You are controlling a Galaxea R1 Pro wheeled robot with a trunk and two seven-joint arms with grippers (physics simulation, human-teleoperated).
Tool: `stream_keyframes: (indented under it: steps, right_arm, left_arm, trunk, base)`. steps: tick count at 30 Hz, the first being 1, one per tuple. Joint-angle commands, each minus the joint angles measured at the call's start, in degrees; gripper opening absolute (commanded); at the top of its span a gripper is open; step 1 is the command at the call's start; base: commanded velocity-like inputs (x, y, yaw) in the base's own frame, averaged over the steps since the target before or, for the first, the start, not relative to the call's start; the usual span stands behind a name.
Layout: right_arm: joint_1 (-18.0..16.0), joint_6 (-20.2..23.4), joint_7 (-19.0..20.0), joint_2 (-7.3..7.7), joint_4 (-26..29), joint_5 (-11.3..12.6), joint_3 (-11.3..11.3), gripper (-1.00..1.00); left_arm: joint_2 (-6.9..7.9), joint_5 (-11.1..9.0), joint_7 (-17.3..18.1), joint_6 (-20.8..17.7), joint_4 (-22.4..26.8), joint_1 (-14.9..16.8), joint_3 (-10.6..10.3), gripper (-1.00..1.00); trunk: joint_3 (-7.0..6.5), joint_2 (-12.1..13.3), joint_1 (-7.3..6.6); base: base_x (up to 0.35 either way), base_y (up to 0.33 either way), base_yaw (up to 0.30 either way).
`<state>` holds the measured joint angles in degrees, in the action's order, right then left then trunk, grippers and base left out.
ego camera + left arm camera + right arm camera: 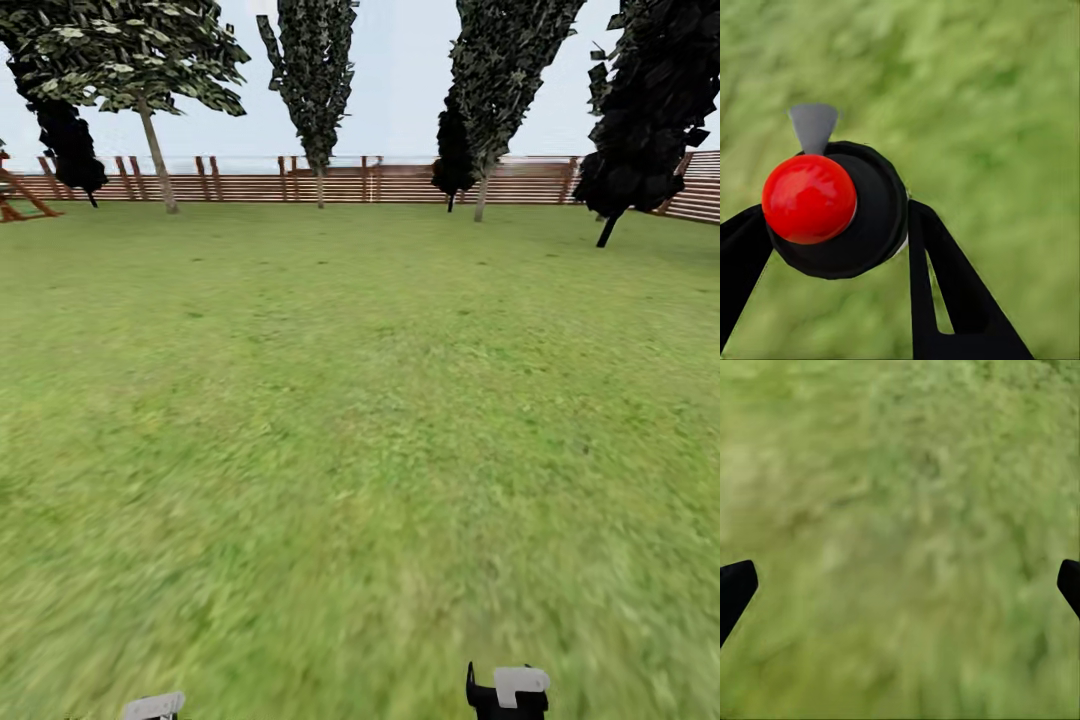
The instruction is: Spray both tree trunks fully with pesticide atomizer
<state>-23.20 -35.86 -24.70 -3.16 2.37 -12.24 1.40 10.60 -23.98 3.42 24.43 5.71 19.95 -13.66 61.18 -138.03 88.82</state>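
Left wrist view: atomizer [832, 214] between left gripper [832, 255] fingers [945, 285].

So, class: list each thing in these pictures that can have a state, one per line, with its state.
Left claw: shut on the sprayer, fingers on either side of it.
Sprayer: held, red cap facing the camera.
Right claw: open, nothing between its fingers.
Fence: standing, at the lawn's far edge.
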Motion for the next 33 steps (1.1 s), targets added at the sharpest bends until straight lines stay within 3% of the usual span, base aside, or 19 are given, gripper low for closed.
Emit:
stream_keyframes:
  steps: [1, 12, 27, 33]
  right_arm:
    - [0.0, 0.0, 0.0, 0.00, 0.0, 0.0, 0.0, 1.00]
    - [0.0, 0.0, 0.0, 0.00, 0.0, 0.0, 0.0, 1.00]
    - [0.0, 0.1, 0.0, 0.00, 0.0, 0.0, 0.0, 1.00]
    - [0.0, 0.2, 0.1, 0.06, 0.0, -0.1, 0.0, 1.00]
  left_arm:
    - [-0.03, 0.1, 0.0, 0.0, 0.0, 0.0, 0.0, -1.00]
    - [-0.07, 0.2, 0.0, -0.1, -0.1, 0.0, 0.0, -1.00]
    - [-0.05, 0.0, -0.1, -0.2, -0.1, 0.0, 0.0, -1.00]
    - [-0.06, -0.1, -0.1, -0.2, -0.1, 0.0, 0.0, -1.00]
  trunk:
    - [0.00, 0.0, 0.00]
    - [0.00, 0.0, 0.00]
    - [0.00, 0.0, 0.00]
    - [0.00, 0.0, 0.00]
  base:
    - [0.055, 0.041, 0.285]
    - [0.036, 0.003, 0.285]
    - [0.310, 0.126, 0.281]
    - [0.306, 0.168, 0.052]
